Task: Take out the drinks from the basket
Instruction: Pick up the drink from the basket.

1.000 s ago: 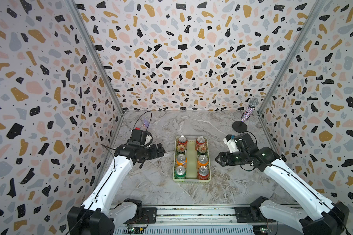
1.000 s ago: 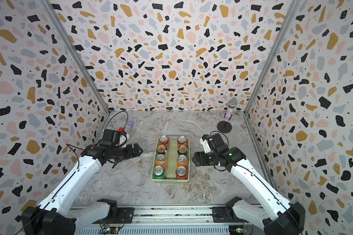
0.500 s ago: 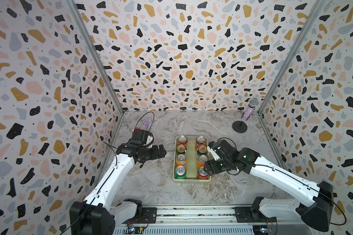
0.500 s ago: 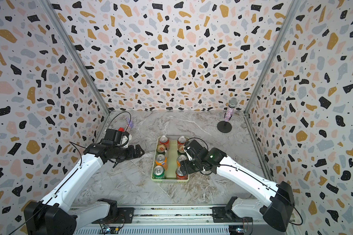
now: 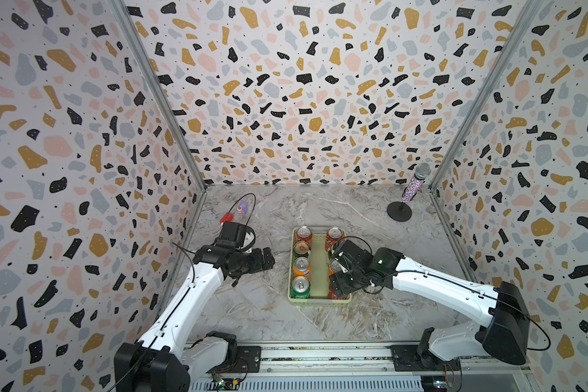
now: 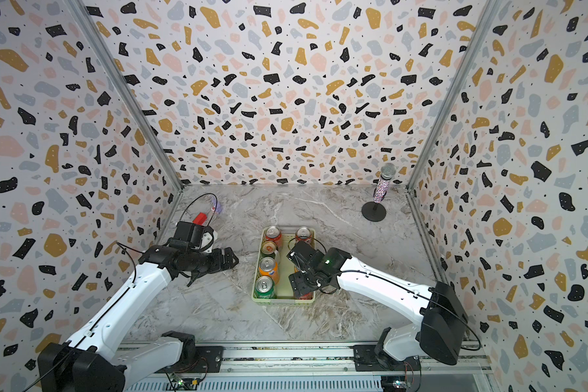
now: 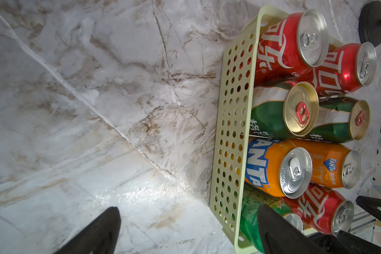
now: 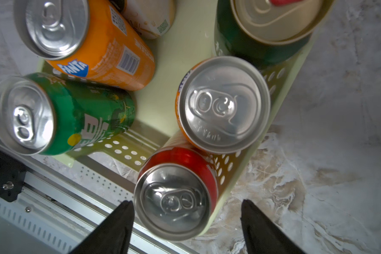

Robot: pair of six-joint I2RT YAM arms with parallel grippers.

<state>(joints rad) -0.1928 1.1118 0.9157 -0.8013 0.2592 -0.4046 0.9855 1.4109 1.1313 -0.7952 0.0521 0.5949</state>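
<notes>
The right arm (image 5: 438, 286) reaches low from its base at the near right edge across the grey marbled tabletop (image 5: 252, 315). Its long white link slants toward the pale green perforated plastic basket (image 5: 319, 300). The wrist bends so that the right gripper (image 5: 338, 290) points down over the basket's near right corner.

In the right wrist view its two black fingers (image 8: 117, 226) stand apart, one on each side of the red soda can (image 8: 174, 198) in that corner. One tip is just beside the can's rim. The other is farther off, over the tabletop outside the basket's long wall. Neither is clamped on the can.

The left arm (image 5: 190, 298) rises from the near left and bends at the elbow. Its forearm lies roughly level, aimed at the basket's left side. The left gripper (image 5: 264, 259) hovers above the tabletop, near the basket but apart from it. The left wrist view shows its fingers (image 7: 97, 233) spread wide, holding nothing.

All eight small soda cans (image 7: 295, 171) stand upright inside the basket in two rows of four. They run from red at the far end through dark green and orange, to bright green and red at the near end. The basket sits mid-table. A glittery microphone on a round black stand (image 5: 411, 190) stands in the far right corner, well apart.
</notes>
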